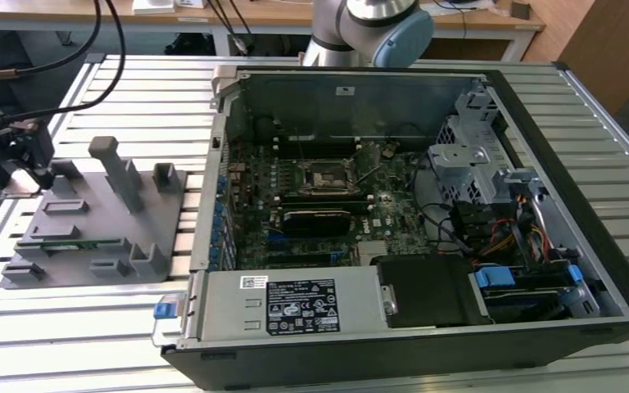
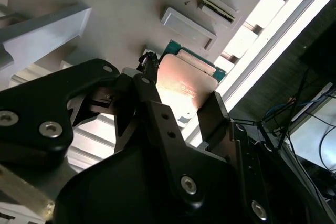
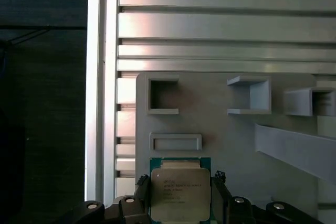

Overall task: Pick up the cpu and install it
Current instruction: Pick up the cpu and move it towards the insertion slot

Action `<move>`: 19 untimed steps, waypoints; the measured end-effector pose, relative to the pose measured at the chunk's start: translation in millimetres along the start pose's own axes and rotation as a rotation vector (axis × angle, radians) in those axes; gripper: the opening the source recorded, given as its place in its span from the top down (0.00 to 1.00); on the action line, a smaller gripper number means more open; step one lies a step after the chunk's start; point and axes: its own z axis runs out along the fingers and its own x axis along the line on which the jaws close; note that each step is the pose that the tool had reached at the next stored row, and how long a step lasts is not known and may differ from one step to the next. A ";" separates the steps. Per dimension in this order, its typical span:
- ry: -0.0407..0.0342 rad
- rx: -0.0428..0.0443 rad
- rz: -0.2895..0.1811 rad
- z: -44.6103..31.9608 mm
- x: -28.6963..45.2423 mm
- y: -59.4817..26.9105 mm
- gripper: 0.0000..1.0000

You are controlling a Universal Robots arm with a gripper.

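Claw (image 3: 180,183) clenched on the cpu (image 3: 180,198), shown in both wrist views; its two black fingers (image 3: 219,195) press against opposite edges of the chip, whose pale metal top faces the camera and whose green border shows along one side. In the second wrist view the claw (image 2: 181,90) holds the cpu (image 2: 184,82) in the same way, one finger (image 2: 152,95) at each edge; whether the chip rests on the grey tray (image 2: 121,14) or hangs just above it cannot be told. The cpu lies over a corner region of the tray (image 3: 236,145), near a shallow rectangular recess (image 3: 175,141) and close to the tray's edge. In the exterior view the claw (image 1: 33,182) stands at the far corner of the tray (image 1: 96,217) on the exterior view's left; a green memory stick (image 1: 71,242) lies in a tray slot; the open computer case (image 1: 555,123) sits on the slatted metal surface (image 1: 74,327) to the exterior view's right, well apart from the claw, its motherboard socket (image 1: 326,176) exposed.
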 end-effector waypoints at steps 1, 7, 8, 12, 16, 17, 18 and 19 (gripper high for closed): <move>0.0000 0.0000 0.000 -0.7 0.0 0.0 0.45; -0.0001 -0.0001 0.000 -4.7 -0.1 0.1 0.45; 0.0000 0.0000 0.000 -5.4 -0.1 0.2 0.45; 0.0000 0.0000 0.000 -8.2 -0.2 0.2 0.45; -0.0001 0.0000 0.000 -10.8 -0.3 0.3 0.45; 0.0001 0.0000 0.000 -11.6 -0.3 0.3 0.45; 0.0000 0.0000 0.000 -12.3 -0.3 0.4 0.45; 0.0000 0.0000 0.000 -13.1 -0.4 0.4 0.45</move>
